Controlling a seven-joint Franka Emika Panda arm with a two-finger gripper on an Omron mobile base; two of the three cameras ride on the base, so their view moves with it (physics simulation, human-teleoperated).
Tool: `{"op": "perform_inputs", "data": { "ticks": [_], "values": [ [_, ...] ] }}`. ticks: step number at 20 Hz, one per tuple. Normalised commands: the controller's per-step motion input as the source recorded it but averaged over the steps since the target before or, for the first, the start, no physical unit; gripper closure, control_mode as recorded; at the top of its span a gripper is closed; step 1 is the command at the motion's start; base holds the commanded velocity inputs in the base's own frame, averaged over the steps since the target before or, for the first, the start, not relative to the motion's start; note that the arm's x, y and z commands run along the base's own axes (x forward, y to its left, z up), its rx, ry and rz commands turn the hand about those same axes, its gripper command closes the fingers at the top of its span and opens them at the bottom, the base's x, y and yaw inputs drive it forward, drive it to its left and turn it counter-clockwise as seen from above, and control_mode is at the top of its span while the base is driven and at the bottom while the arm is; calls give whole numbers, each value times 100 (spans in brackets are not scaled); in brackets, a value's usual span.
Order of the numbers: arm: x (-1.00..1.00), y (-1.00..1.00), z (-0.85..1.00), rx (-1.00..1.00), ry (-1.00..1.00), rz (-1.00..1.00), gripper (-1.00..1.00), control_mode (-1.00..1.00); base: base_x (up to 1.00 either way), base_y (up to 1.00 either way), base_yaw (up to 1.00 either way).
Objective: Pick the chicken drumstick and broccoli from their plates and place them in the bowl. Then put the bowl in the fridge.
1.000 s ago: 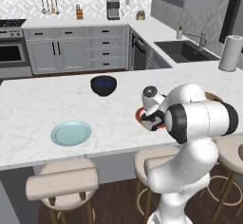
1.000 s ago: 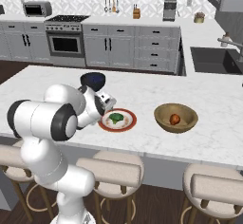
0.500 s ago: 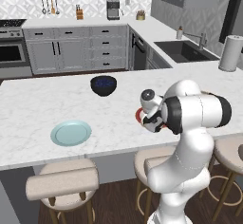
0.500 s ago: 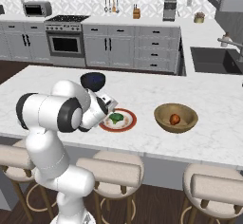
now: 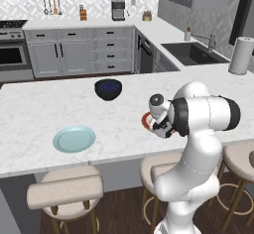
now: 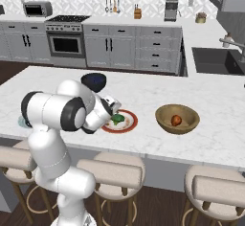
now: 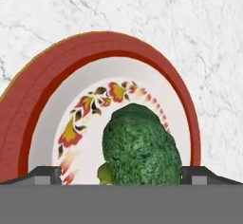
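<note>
The broccoli (image 7: 141,144) lies on the white plate with a red-orange rim (image 7: 95,47), and my gripper (image 7: 123,176) is open right over it, one fingertip (image 7: 45,174) on each side. From the right base view the broccoli (image 6: 117,118) sits on that plate (image 6: 130,126) under the gripper (image 6: 114,111). The chicken drumstick (image 6: 176,120) rests inside the wooden bowl (image 6: 177,111), to the right of the plate. The pale blue-green plate (image 5: 74,139) lies bare at the left. My arm hides most of the red-rimmed plate (image 5: 144,121) in the left base view. The fridge is out of view.
A small dark navy bowl (image 5: 108,89) stands behind the plates on the marble island (image 5: 39,104). Stools (image 6: 110,172) line the near edge. A sink (image 5: 191,52) and a paper towel roll (image 5: 241,55) are at the back right.
The arm has folded forward and the hand has come lower over the red-rimmed plate, closing in on the broccoli. Plates, bowls and food have not moved.
</note>
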Motion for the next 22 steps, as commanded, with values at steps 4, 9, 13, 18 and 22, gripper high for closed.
{"op": "perform_inputs", "data": {
  "ticks": [4,9,13,18,22],
  "values": [
    [11,-9,0,0,0,0,-100,-100,0,0,0],
    [19,-3,-2,-1,0,0,-100,-100,0,0,0],
    [15,0,-12,-2,0,0,-100,-100,0,0,0],
    [2,0,-20,-1,0,0,-100,-100,0,0,0],
    [0,0,-27,-1,0,0,100,-100,0,0,0]
  ]
}}
